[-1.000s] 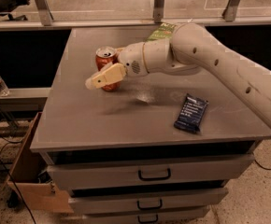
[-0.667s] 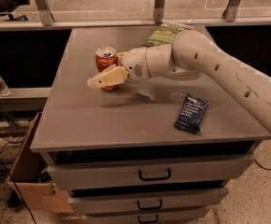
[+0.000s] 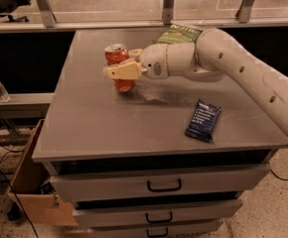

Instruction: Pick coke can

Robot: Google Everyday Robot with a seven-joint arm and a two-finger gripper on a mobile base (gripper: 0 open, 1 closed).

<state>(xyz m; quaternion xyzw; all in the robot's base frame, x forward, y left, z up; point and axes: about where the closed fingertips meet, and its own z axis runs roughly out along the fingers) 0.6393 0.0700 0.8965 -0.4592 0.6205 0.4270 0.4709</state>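
- Toward the far-left corner of the tabletop [image 3: 109,133], set in from both edges: the coke can [image 3: 115,56], upright, silver top showing.
- My pincer [image 3: 120,70] reaches in from the right at the can's mid-height and its cream tip crosses the front of the red body. Whether it is clamped on the can or merely set around it, I cannot tell.
- Step in hand, as I judge it: securing the grasp before any lift.
- To do it well, I should have the can centred in the pincer and close across the widest part of the body. A hold near the rim or the base would let it pivot.
- Pressure should be modest, since a thin can wall is likely to dent or squirt sideways if squeezed hard or off-centre.
- The lift should go straight up, so the base clears the tabletop without dragging.
- The green chip bag [image 3: 179,33] at the far edge lies just behind my forearm, so I should avoid swinging backward into it.
- The dark blue wrapper [image 3: 202,119], toward the near-right corner, is well apart and no concern.
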